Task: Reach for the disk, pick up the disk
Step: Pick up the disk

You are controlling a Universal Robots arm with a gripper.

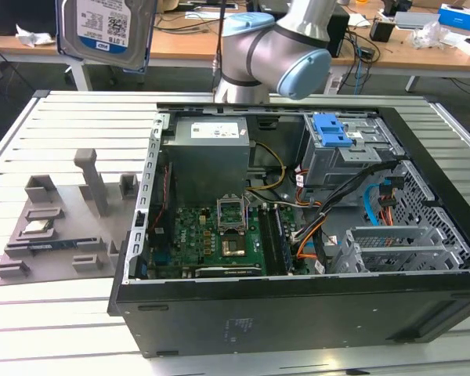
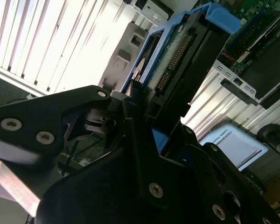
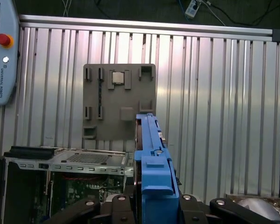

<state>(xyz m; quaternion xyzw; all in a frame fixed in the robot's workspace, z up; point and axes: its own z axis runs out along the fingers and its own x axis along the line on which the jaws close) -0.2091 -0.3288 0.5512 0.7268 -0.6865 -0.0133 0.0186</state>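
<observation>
**Gripper [image 3: 154,209] clamps disk [image 3: 151,168], high over table**

Black jaws sit closest to the lens in both wrist views, closed tight on the disk's two flat faces. The disk stands on edge between them, with its blue bracket running along the edge. In the exterior view it hangs label-side out at the top, toward the exterior view's left. That puts it above the ribbed table [image 1: 70,321] and well apart from the open PC case [image 1: 298,313]. Arm [image 1: 274,47] stands behind the case. Grey fixture plate [image 1: 59,235] lies on the table just beside the case.
</observation>
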